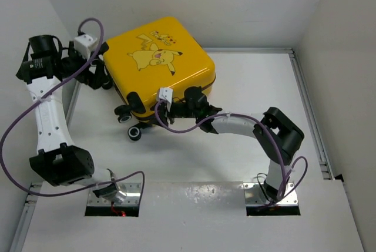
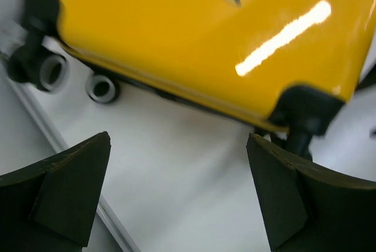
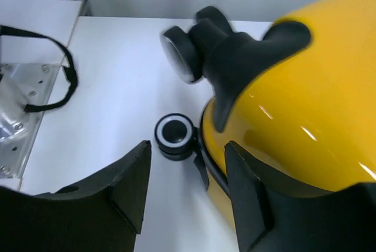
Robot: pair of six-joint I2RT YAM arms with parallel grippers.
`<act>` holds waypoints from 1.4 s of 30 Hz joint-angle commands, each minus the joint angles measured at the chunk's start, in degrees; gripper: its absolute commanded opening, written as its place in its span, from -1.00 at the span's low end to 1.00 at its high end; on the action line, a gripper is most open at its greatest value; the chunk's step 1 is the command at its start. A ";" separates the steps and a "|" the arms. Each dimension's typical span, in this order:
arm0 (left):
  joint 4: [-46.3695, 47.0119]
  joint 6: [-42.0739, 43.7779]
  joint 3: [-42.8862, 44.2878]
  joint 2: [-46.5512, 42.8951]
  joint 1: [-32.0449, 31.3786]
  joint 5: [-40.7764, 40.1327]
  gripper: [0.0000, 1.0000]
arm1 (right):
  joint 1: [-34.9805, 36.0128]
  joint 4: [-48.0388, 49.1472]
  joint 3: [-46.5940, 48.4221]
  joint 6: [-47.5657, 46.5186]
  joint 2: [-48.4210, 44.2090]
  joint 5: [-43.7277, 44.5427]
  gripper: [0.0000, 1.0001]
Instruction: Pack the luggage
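The luggage is a yellow hard-shell suitcase lying shut on the table, Pikachu lid up, black wheels at its near-left end. My left gripper is open and empty beside its left side; the left wrist view shows the jaws apart over bare table, the yellow shell and two wheels ahead. My right gripper is open at the suitcase's near edge. In the right wrist view it straddles the black zipper seam, one finger against the yellow shell, a wheel just ahead.
A metal rail runs along the table's left edge and another along the right. White walls enclose the table on three sides. A black strap and a metal base plate lie left in the right wrist view.
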 commanded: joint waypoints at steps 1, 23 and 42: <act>-16.86 16.74 -1.91 -0.82 1.85 0.86 0.99 | -1.59 -0.29 -0.13 4.55 -4.21 5.09 0.09; -9.91 14.01 -20.12 -4.70 -15.81 -4.53 0.99 | -18.47 -20.20 -15.25 21.09 -18.21 27.52 0.19; 4.05 0.74 -28.82 -3.03 -21.87 -16.12 0.75 | -15.05 2.93 -13.41 24.42 -3.96 30.41 0.10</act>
